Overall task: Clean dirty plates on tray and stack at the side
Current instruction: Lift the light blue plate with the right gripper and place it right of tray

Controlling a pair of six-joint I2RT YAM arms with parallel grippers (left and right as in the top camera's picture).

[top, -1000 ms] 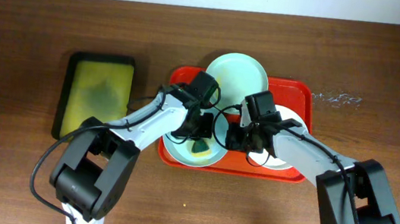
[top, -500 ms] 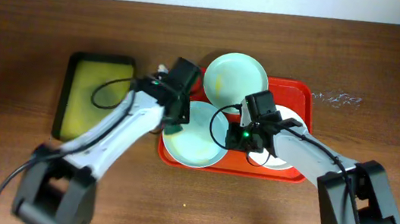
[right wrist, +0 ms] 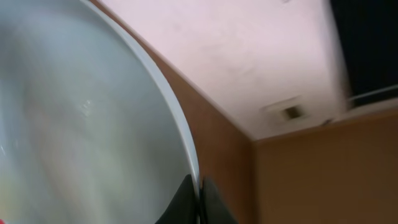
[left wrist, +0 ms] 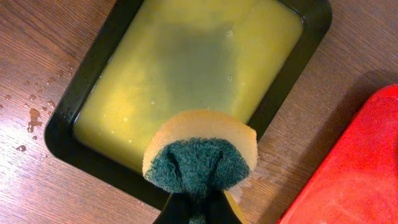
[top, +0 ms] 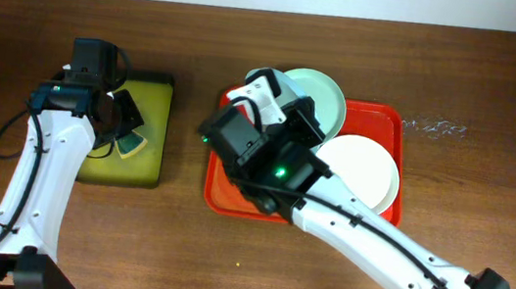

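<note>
Right gripper (right wrist: 198,196) pinches a pale plate (right wrist: 81,124) by the rim, above the red tray (top: 367,223). Left gripper (left wrist: 194,206) is clenched on a sponge (left wrist: 199,149) left of that tray, with a bare counter (top: 189,146) strip between.

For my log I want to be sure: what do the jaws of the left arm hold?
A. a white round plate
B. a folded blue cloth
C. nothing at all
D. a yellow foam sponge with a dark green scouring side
D: the left wrist view shows the left arm's jaws closed on the yellow foam sponge with a dark green scouring side, above the black-rimmed rectangular tray of yellowish liquid.
</note>
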